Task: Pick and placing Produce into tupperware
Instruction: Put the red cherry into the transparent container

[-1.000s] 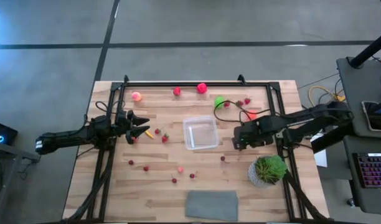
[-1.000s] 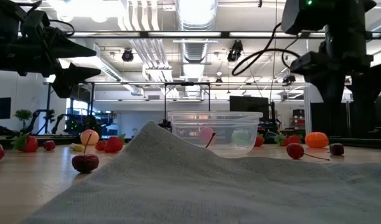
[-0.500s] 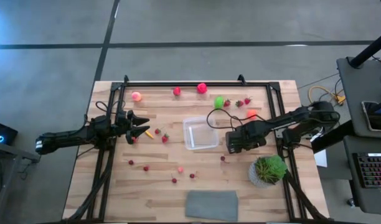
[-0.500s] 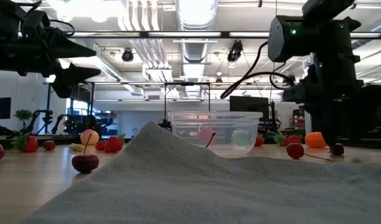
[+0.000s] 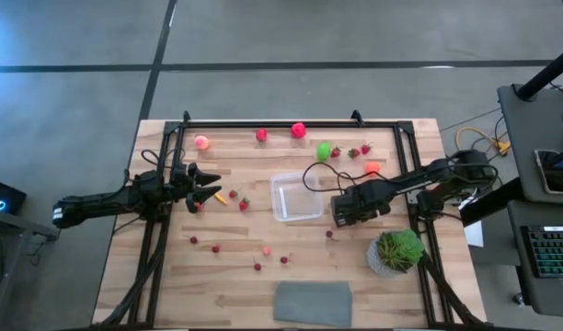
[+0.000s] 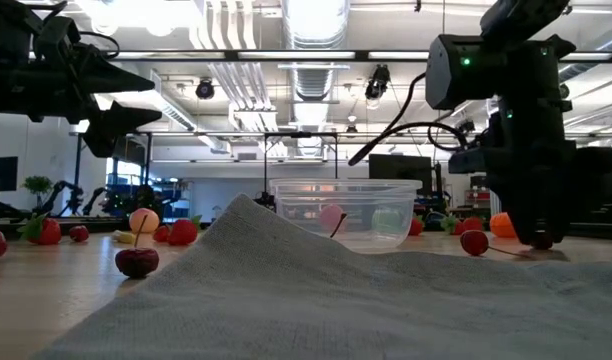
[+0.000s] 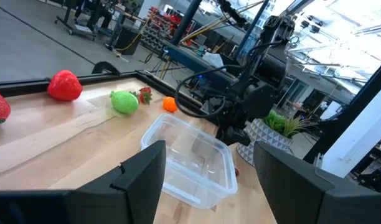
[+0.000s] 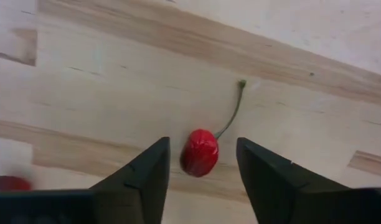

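My right end effector (image 8: 200,163) sits low beside the tupperware (image 5: 296,197), fingers parted around a cherry (image 8: 199,152) on the tabletop (image 5: 171,285), not gripping. Left end effector (image 5: 211,188) hovers open, empty, near the left edge, small fruit around it.

No text, label, brand, number or sign can be read in any view.

Grey concrete floor (image 5: 79,101), wooden table (image 5: 226,276), ceiling ducts (image 6: 311,40) — bright overhead lighting
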